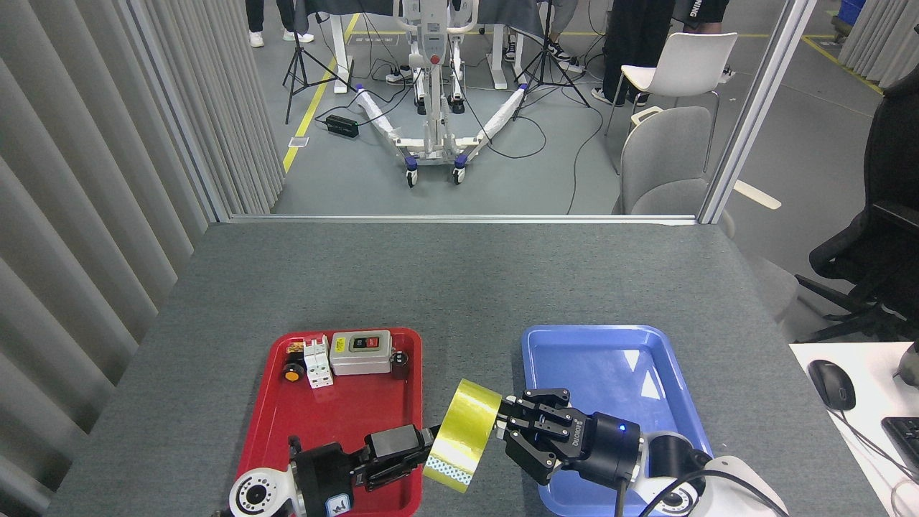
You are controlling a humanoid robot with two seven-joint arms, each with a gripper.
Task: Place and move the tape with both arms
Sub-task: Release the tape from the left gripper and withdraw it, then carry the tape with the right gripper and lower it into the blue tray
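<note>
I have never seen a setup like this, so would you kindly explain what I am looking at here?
This is a two-armed robot, seen from the camera in its own head, looking down at a grey table. Its left pincer comes in at bottom left and its right pincer at bottom right. Between them they hold a yellow tape roll, tilted, above the gap between two trays. The red tray holds a grey switch box and small electrical parts; the blue tray holds nothing visible. Behind the table is a workshop floor with chairs and equipment.
</note>
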